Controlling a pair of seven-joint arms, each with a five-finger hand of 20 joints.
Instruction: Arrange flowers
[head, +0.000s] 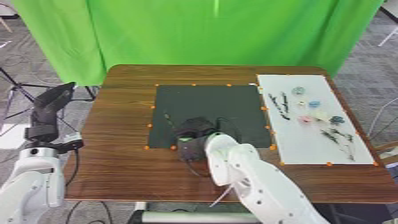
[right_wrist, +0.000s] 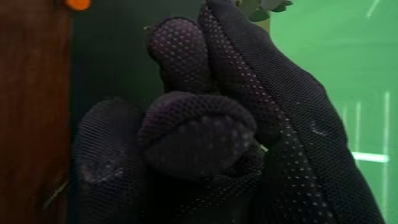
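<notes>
A green curtain (head: 222, 40) hangs behind the brown counter (head: 115, 175). On the counter lie a dark mat (head: 209, 97) and, to its right, a white sheet (head: 306, 155). The right robot hand (head: 194, 134) covers part of the mat, thumb and fingers closed on a leafy sprig (head: 169, 119); the glove hides the pinch itself. The right wrist view gives leaves past the fingertips, cut off by the edge. The left robot hand (head: 51, 97) is raised beside the counter's left side, fingers loosely straight, empty. Dark twigs (head: 284, 102), leafy stems (head: 338, 137) and small pink, blue and white flowers (head: 306, 119) lie on the sheet, too tiny for petal detail. Orange dots (head: 330, 164) edge both.
</notes>
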